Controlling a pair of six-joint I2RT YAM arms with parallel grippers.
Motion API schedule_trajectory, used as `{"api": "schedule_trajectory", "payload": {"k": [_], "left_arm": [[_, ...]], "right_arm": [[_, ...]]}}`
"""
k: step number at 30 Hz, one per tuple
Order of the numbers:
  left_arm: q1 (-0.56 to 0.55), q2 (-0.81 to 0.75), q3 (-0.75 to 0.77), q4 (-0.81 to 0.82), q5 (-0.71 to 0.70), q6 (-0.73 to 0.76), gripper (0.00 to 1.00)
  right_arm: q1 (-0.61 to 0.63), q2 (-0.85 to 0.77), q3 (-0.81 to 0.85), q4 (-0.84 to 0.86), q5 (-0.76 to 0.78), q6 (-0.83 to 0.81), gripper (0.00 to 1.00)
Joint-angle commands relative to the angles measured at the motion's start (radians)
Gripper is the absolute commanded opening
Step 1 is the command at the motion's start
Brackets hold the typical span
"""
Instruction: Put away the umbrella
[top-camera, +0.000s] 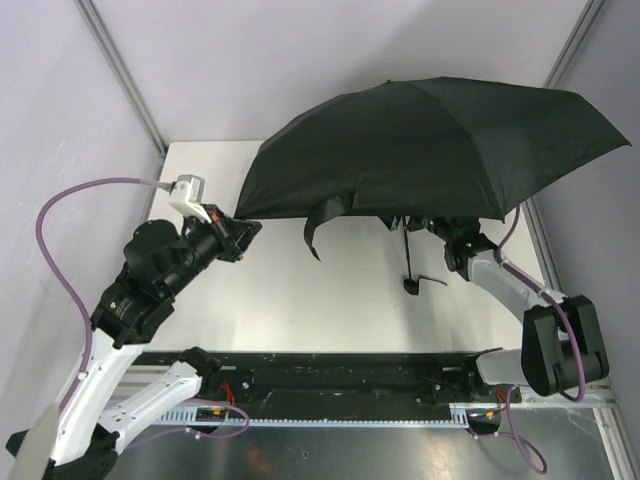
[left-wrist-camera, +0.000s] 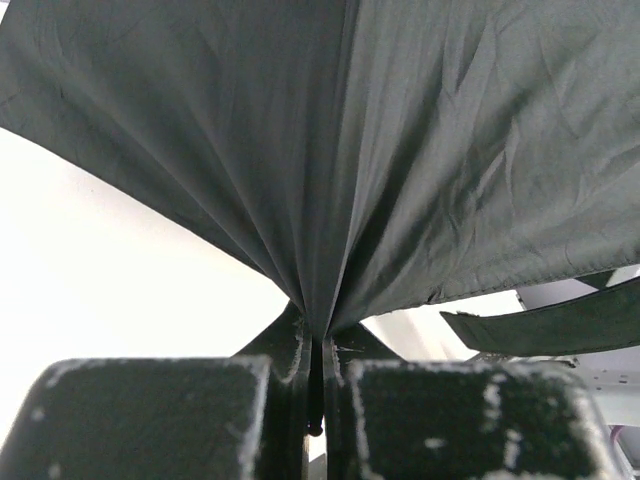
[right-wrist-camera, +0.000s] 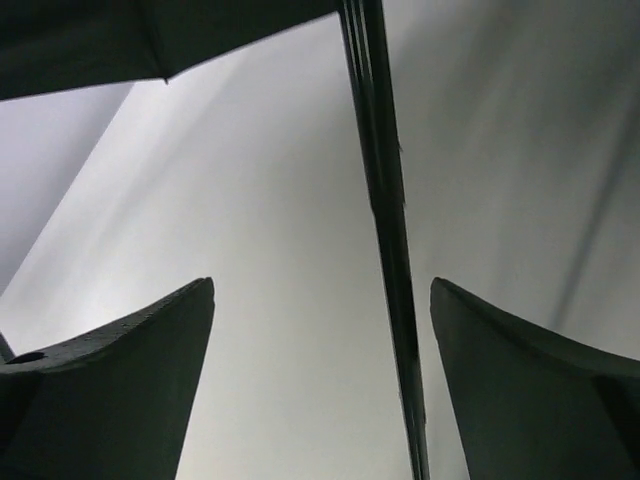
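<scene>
The black umbrella (top-camera: 430, 140) stands open over the right half of the white table (top-camera: 300, 290). Its handle (top-camera: 410, 285) with a thin wrist cord (top-camera: 432, 281) rests on the table, and a closure tab (top-camera: 315, 225) hangs from the canopy edge. My left gripper (top-camera: 240, 232) is shut on the canopy's left rib tip; in the left wrist view the fabric (left-wrist-camera: 400, 150) gathers into my closed gripper (left-wrist-camera: 320, 350). My right gripper (top-camera: 448, 235) sits under the canopy, open (right-wrist-camera: 322, 290). The thin dark shaft (right-wrist-camera: 385, 220) runs between its fingers (right-wrist-camera: 530, 380), nearer the right one, untouched.
Grey walls with aluminium posts (top-camera: 120, 70) close in the table at the back and sides. A black rail (top-camera: 330, 375) runs along the near edge between the arm bases. The canopy overhangs the table's right edge.
</scene>
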Motion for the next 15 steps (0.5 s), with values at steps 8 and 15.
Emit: {"api": "schedule_trajectory", "payload": {"k": [8, 15], "left_arm": [[0.007, -0.021, 0.116, 0.049, 0.103, 0.104, 0.1], [0.007, -0.096, 0.169, 0.036, 0.073, 0.172, 0.59]], "right_arm": [[-0.015, 0.204, 0.12, 0.525, -0.153, 0.5, 0.08], [-0.006, 0.103, 0.138, 0.336, -0.009, 0.526, 0.0]]}}
